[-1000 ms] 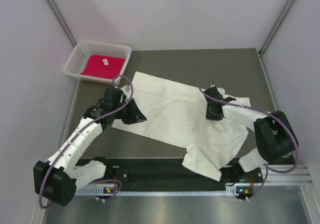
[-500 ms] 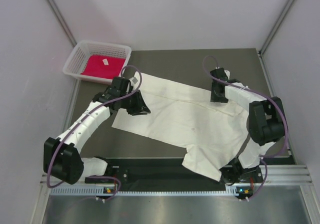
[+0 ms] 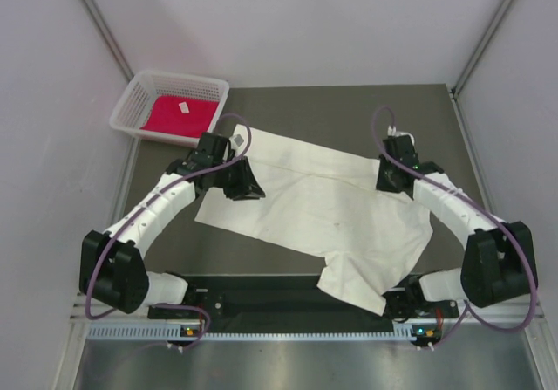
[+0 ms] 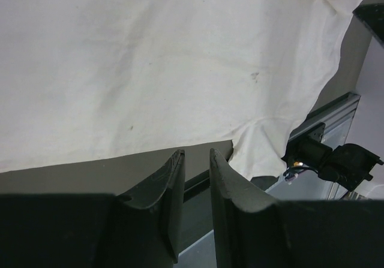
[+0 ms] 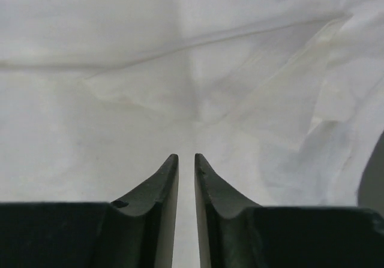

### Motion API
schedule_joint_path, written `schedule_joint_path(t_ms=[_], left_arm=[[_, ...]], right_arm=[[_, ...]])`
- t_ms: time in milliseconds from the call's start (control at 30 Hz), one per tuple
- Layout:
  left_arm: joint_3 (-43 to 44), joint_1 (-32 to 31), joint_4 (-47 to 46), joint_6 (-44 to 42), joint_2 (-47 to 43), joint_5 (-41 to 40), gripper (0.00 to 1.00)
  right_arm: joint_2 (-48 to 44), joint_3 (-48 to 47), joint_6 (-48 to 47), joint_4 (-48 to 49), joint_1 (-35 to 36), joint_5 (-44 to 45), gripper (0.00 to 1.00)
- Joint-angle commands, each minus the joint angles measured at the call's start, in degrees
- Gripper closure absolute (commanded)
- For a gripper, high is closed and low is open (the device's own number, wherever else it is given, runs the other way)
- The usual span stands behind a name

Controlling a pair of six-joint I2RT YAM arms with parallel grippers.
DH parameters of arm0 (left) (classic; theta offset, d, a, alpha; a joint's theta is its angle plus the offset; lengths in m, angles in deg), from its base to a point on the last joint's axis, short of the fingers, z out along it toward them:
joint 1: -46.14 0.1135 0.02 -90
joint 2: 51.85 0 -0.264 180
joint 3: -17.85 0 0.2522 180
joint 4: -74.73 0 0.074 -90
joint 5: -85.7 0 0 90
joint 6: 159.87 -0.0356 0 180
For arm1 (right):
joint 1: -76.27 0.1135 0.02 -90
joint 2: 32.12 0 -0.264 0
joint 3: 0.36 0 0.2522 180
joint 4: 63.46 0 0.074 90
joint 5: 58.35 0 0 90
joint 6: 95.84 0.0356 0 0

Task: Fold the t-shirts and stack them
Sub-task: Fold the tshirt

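Note:
The cream-white t-shirt [image 3: 314,207] lies spread out at an angle on the dark table, one end hanging over the near edge. The red-magenta t-shirt [image 3: 179,115] with its small white tag lies in the basket. My left gripper [image 3: 248,189] hovers at the white shirt's left edge. In the left wrist view its jaws [image 4: 195,153] stand narrowly open over bare table, beside the cloth [image 4: 168,70], holding nothing. My right gripper [image 3: 390,183] is above the shirt's far right part. In the right wrist view its jaws [image 5: 186,156] are slightly open over creased cloth [image 5: 198,94], empty.
A white mesh basket [image 3: 139,93] stands at the far left corner of the table [image 3: 349,111]. Grey walls close in both sides and the back. A metal rail [image 3: 305,329] with the arm bases runs along the near edge.
The left arm shifted only slightly. The right gripper moved slightly toward the far right.

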Motion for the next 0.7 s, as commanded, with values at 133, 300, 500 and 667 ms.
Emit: schedule_joint_path(t_ms=[133, 300, 500, 667], left_arm=[[-1.61, 0.05, -2.84, 0.20, -3.14, 0.98, 0.72], [-1.17, -0.04, -2.05, 0.28, -3.32, 0.80, 0.72], [-0.91, -0.04, -1.87, 0.55, -2.97, 0.72, 0.72], [-0.73, -0.04, -1.87, 0.55, -2.35, 0.72, 0.72]], right_arm=[[0.15, 9.97, 6.84, 9.78, 0.36, -6.72, 0.94], [3.85, 9.01, 6.49, 12.25, -0.43, -5.49, 0.87], [7.63, 6.81, 5.26, 12.95, -2.10, -5.13, 0.80], [9.22, 5.58, 4.99, 13.48, -2.89, -5.49, 0.80]])
